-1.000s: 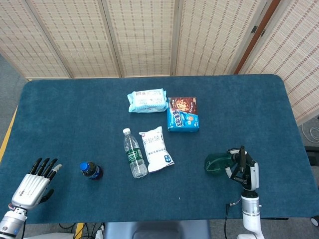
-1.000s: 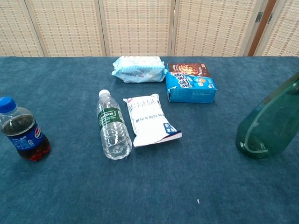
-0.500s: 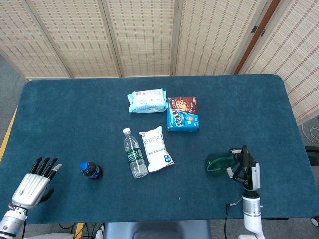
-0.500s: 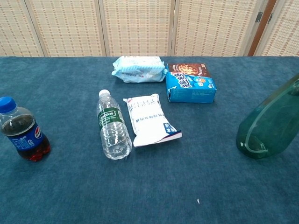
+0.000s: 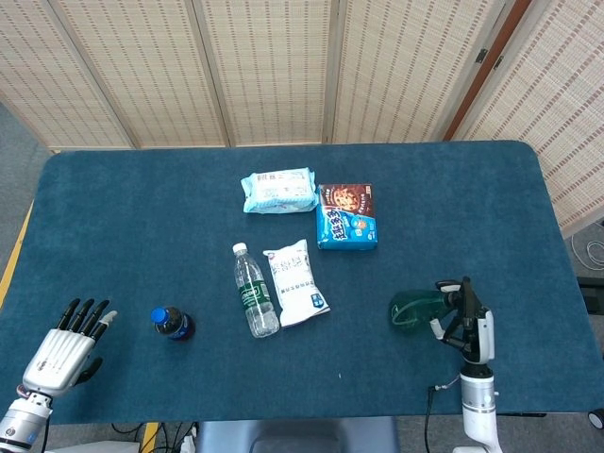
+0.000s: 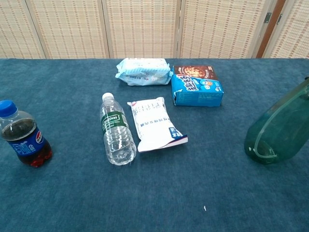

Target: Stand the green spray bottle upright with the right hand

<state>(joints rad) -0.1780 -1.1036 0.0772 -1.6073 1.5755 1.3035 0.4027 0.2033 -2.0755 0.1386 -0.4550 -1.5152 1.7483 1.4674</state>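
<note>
A: Listing from the near edge of the table [image 5: 142, 198] outward, with the green spray bottle [image 5: 412, 310] as landmark. What held it?

B: The right hand [image 5: 467, 321], at the near right edge. Its fingers were wrapped round the bottle's neck end; the body pointed left, tilted, its base toward the table centre. In the chest view the bottle [image 6: 277, 128] leaned up and to the right, base low and apparently touching the cloth. Judged: a grip at the neck lets the hand swing the base down as a pivot.

A: And the other hand?

B: The left hand [image 5: 64, 351], far left of the bottle at the near edge, hovered above the table with fingers spread and nothing in it. Judged: parked, since the task names only the right.

A: Next items?

B: A small cola bottle [image 5: 173, 323], upright, blue cap, well left of the spray bottle. Closer to it, a clear water bottle [image 5: 255, 291] lying on its side, cap pointing away, with a white packet [image 5: 295, 282] just beside it on the spray-bottle side.

A: Farthest row?

B: A blue cookie box [image 5: 346, 217], beyond and left of the spray bottle; a pale blue wipes pack [image 5: 278, 190] just left of that box. Behind all, woven screens [image 5: 274, 66].

A: Clearance?

B: Judged ample: nothing stood near the bottle's base.
</note>
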